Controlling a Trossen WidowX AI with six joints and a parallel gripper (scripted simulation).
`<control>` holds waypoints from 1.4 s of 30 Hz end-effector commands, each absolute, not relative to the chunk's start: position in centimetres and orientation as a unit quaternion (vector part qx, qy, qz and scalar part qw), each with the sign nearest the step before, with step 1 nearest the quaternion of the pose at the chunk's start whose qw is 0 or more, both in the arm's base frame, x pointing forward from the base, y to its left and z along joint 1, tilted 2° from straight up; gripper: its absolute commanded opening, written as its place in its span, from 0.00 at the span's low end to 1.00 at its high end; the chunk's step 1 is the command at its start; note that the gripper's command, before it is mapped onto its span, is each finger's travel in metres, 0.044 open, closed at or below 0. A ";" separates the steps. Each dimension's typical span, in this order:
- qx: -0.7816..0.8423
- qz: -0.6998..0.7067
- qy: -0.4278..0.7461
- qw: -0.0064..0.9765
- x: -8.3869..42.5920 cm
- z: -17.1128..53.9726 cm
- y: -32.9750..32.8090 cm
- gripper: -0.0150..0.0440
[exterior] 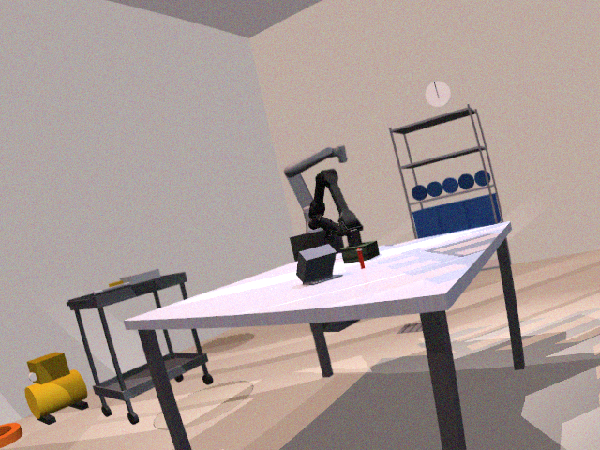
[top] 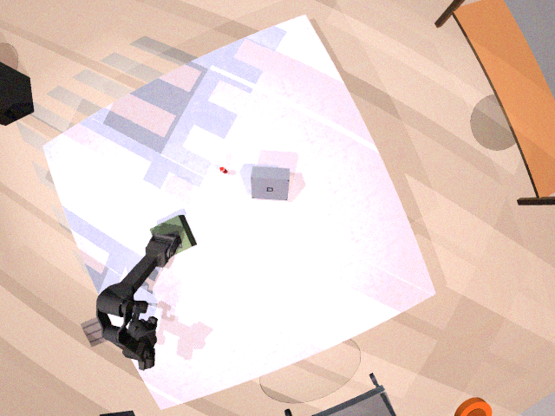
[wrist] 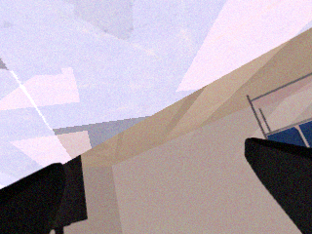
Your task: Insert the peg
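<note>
Arching black arm [top: 140, 274] [exterior: 338, 196], elbow [top: 111, 302] [exterior: 329, 175] high

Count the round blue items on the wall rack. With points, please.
5 round blue items [exterior: 450, 185], side by side in one row on the rack [exterior: 397, 157] [wrist: 256, 117], below its two upper shelves: far left, left of centre, centre, right of centre, far right. Any behind them would be hidden.

matt black plastic-looking arm [top: 140, 274] [exterior: 338, 196]; smooth grey block [top: 270, 182] [exterior: 316, 264].
</note>
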State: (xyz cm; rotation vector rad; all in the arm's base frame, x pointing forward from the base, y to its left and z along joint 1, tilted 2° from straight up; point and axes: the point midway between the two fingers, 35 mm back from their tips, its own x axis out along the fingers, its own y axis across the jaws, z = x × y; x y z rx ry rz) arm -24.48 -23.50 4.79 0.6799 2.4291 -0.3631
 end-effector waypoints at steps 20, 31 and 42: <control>0.126 -0.095 0.924 0.349 -16.3 4.9 -28.7 1.00; 0.053 -0.055 0.923 0.377 -11.8 5.0 -30.8 1.00; -0.022 -0.008 0.917 0.399 -7.0 5.2 -32.2 1.00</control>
